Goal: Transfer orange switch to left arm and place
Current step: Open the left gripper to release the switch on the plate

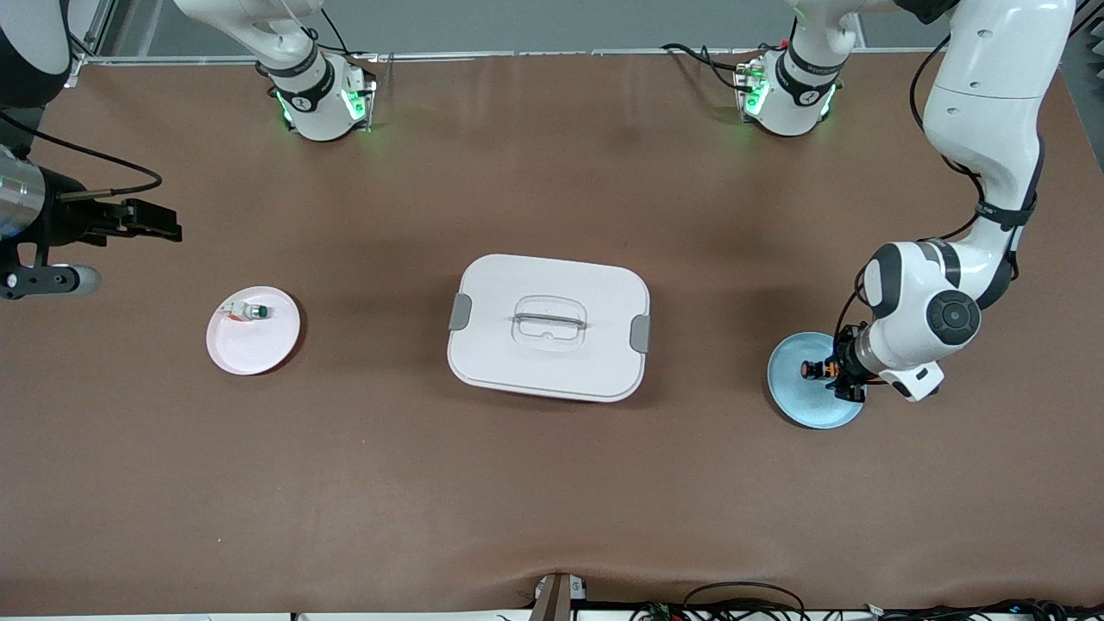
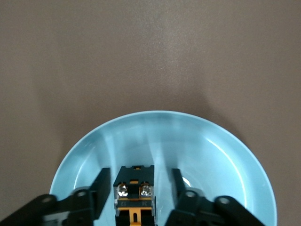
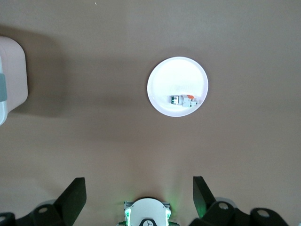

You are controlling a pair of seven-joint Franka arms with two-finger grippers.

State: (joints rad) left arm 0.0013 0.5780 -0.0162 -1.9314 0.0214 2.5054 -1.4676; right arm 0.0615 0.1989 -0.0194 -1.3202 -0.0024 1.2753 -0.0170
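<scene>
The right gripper (image 1: 164, 231) hung over bare table at the right arm's end, waiting, its fingers (image 3: 75, 197) spread wide with nothing between them. Just beside it sat a pink plate (image 1: 259, 349), carrying a small white part (image 1: 248, 312) with a green tip, which is not the piece to be moved.

The box (image 1: 549, 328) lay at mid-table, lid on, between the two plates. Any handover would, I judge, have to pass above it or around it.

At the left arm's end sat a blue plate (image 1: 798, 397). The switch (image 1: 815, 370) lay on its side on that plate, orange band showing. The left gripper (image 1: 847, 373) was down at the plate with the switch between its fingers (image 2: 99, 193). In the left wrist view a gap showed on each side of the switch body, so the jaws stood partly apart around it, not pinching.

The switch looked light, hard and rigid, so it should take a firm squeeze. Its round barrel could roll or slip, I judge. The squarer terminal block, with its two screws, offers flatter faces, leaving the barrel end free for the right gripper.
</scene>
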